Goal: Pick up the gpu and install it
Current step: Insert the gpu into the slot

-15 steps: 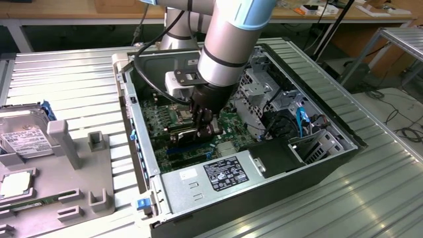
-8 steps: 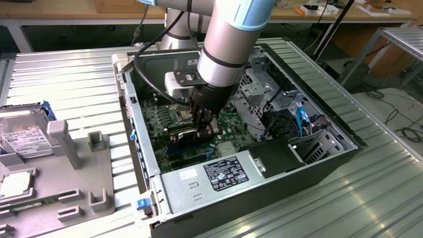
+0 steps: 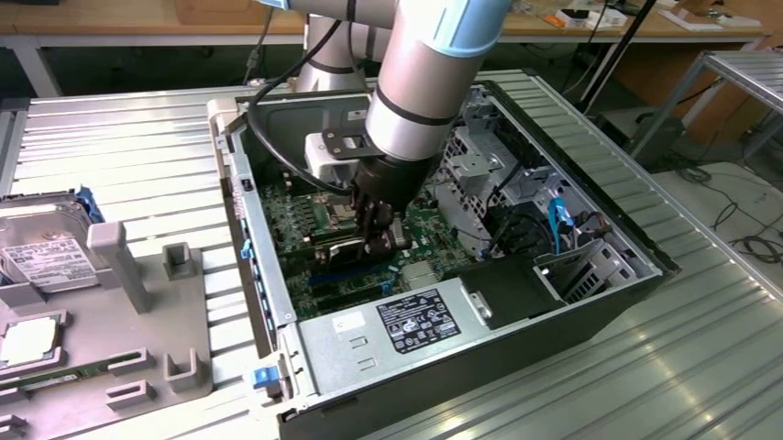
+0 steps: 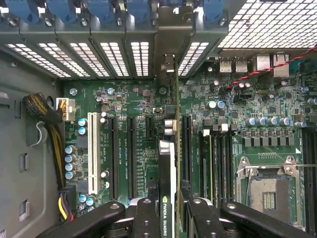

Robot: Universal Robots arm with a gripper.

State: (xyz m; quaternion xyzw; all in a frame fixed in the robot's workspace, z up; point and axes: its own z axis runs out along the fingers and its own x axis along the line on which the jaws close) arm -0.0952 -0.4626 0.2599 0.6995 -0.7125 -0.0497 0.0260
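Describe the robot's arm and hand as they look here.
The arm is a thick silver-grey tube with a light blue joint cap at the top and a black band lower down. A white-grey box with a black plate sits at the wrist. The hand is black, with jointed black fingers fastened by silver screws.

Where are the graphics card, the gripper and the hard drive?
gpu [image 4: 167,198]: wrist view, its black top edge, held edge-on.
gripper [image 4: 167,210]: wrist view, between its fingertips, closed on the card.
hard drive [image 3: 43,252]: exterior view, its white label.
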